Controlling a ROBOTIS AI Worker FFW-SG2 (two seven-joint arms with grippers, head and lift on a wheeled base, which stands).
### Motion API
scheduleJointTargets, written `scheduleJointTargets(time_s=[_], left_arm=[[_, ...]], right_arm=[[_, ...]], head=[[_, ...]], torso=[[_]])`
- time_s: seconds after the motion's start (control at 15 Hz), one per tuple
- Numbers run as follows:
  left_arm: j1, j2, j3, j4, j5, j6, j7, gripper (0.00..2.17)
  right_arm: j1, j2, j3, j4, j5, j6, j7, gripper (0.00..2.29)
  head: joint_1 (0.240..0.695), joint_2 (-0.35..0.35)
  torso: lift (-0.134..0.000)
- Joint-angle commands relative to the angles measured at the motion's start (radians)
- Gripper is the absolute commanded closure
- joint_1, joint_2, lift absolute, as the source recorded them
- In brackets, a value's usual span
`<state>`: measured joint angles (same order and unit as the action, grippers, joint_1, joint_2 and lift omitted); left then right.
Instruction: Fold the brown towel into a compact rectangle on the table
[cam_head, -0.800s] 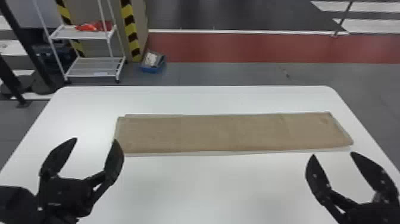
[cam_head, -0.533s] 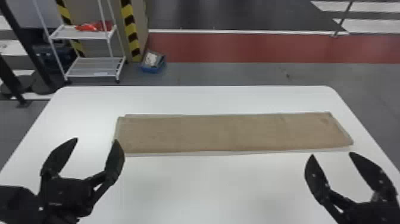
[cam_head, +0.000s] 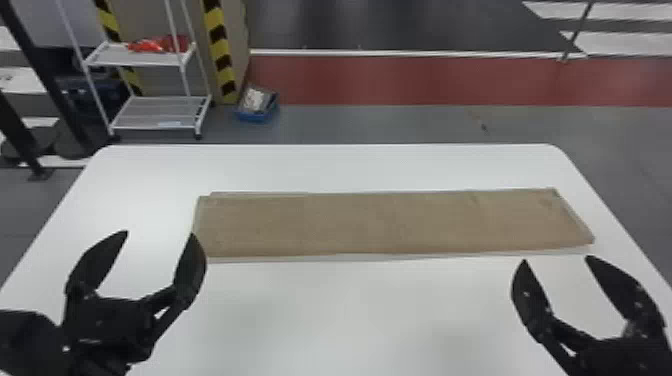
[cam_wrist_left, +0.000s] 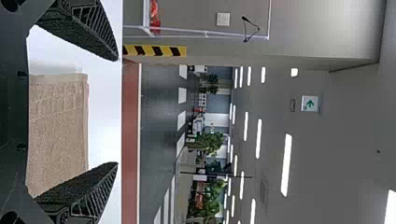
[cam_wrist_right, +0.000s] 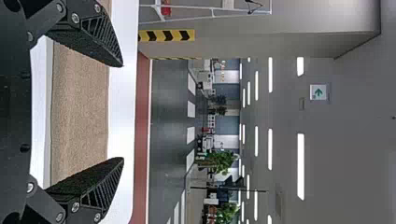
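Past the towel (cam_head: 375, 222), wrist views add lights (cam_wrist_left: 286, 163); left end effector (cam_head: 159, 234) and right end effector (cam_head: 556, 259) gape

The left arm (cam_head: 27, 342) comes in at the head view's lower left, its gripper (cam_head: 159, 234) spread open with both curved black fingertips pointing forward. At the lower right, the right gripper (cam_head: 557, 259) is likewise open, its two fingers apart and angled forward and toward the robot's left.
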<state>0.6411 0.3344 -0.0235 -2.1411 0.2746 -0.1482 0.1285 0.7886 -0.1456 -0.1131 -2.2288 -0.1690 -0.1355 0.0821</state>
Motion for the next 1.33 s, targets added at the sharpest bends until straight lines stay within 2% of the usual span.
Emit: scheduleJointTargets(time_s=[0.0, 0.13, 0.33, 0.6, 0.73, 1.0, 1.27], left_arm=[[-0.005, 0.000, 0.000, 0.003, 0.000, 0.000, -0.001, 0.09], [-0.052, -0.002, -0.009, 0.041, 0.003, 0.010, 0.005, 0.09], [-0.189, -0.014, -0.030, 0.118, 0.006, 0.169, 0.019, 0.08], [-0.299, -0.020, -0.029, 0.187, 0.072, 0.252, 0.020, 0.08], [-0.340, -0.029, -0.026, 0.199, 0.101, 0.356, 0.022, 0.09], [-0.425, -0.037, -0.023, 0.254, 0.120, 0.467, 0.010, 0.09], [-0.598, -0.037, -0.035, 0.458, 0.149, 0.470, -0.063, 0.15]], right_arm=[[-0.009, 0.000, 0.001, 0.003, 0.000, 0.009, -0.001, 0.19], [-0.063, -0.002, 0.004, 0.032, 0.005, 0.021, 0.001, 0.19], [-0.218, -0.006, 0.029, 0.109, 0.013, 0.135, 0.016, 0.19], [-0.436, -0.012, 0.108, 0.265, 0.039, 0.224, 0.059, 0.22], [-0.522, -0.012, 0.145, 0.330, 0.054, 0.291, 0.076, 0.22], [-0.629, -0.011, 0.181, 0.417, 0.060, 0.353, 0.107, 0.32], [-0.660, -0.011, 0.187, 0.468, 0.062, 0.365, 0.133, 0.32]], head=[[0.695, -0.014], [0.695, -0.014], [0.695, -0.010], [0.695, 0.027], [0.695, 0.048], [0.695, 0.081], [0.695, 0.091]], torso=[[-0.123], [-0.123], [-0.123], [-0.123], [-0.123], [-0.123], [-0.123]])
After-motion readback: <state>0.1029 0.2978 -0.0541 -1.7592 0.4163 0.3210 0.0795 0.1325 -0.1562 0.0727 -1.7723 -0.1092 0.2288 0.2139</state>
